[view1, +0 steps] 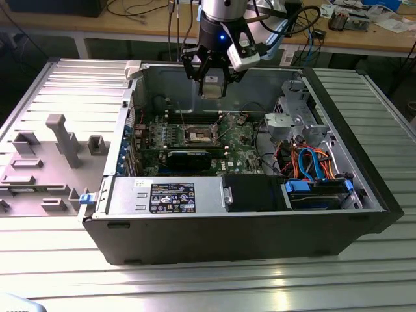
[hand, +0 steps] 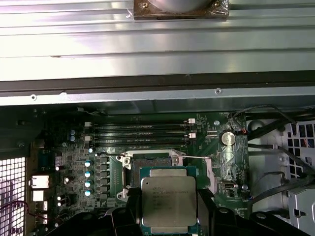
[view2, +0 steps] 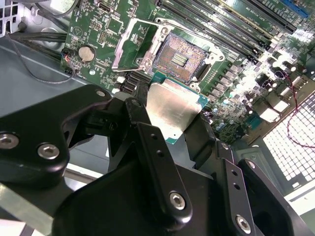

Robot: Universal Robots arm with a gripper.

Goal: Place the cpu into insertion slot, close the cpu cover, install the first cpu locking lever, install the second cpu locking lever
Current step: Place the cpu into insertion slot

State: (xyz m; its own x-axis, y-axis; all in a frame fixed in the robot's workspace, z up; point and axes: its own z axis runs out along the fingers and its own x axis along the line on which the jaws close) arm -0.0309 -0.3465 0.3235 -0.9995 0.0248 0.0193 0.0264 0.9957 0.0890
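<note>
My gripper (view1: pixel 212 83) hangs above the open computer case, shut on the cpu (view1: pixel 212 87), a small square chip with a dull silver top. In both wrist views the cpu (view2: pixel 172 110) (hand: pixel 169 200) sits between the black fingers (view2: pixel 156 162), held over the green motherboard. The insertion slot (view2: pixel 180 59) (hand: pixel 153 161) (view1: pixel 197 135) lies bare below, with its contact field showing. The cpu cover (view2: pixel 134 45), a thin silvery frame, stands swung open beside the slot. A thin wire lever (hand: pixel 195 157) runs along the slot's edge.
Memory slots (hand: pixel 142 132) run beside the socket. A long black graphics card (view1: pixel 189 158) lies nearer the case front. A metal drive cage (view1: pixel 296 120) and coloured cables (view1: pixel 312 166) fill the exterior view's right. A grey fixture (view1: pixel 45 162) stands on the table at the left.
</note>
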